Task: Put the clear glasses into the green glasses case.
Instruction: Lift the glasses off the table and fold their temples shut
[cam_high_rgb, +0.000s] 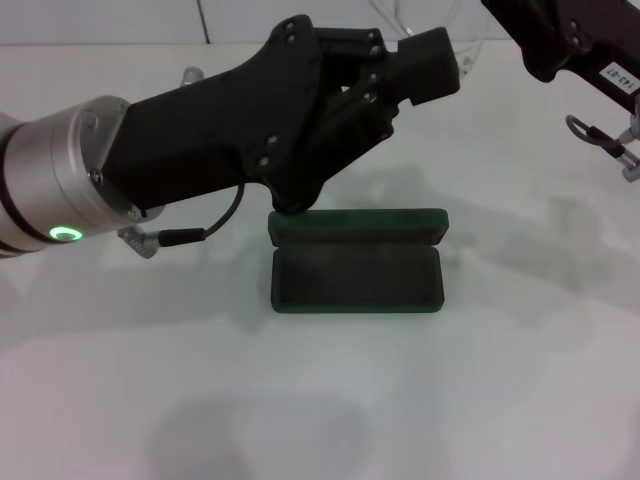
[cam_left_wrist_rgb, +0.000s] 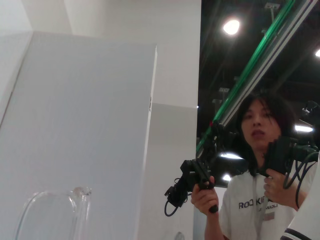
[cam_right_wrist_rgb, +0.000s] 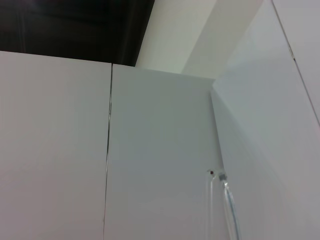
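Clearly you are mid-carry: the clear glasses (cam_high_rgb: 415, 22) sit up high behind the left gripper (cam_high_rgb: 440, 62), well above the white table (cam_high_rgb: 320, 400), while the green glasses case (cam_high_rgb: 357, 260) lies open below, lid back, its lining empty. Next you need to bring the frame down over that tray and level it. The left gripper's fingers clamp the frame. Your right gripper (cam_high_rgb: 570, 45) hangs alongside, its state hidden.
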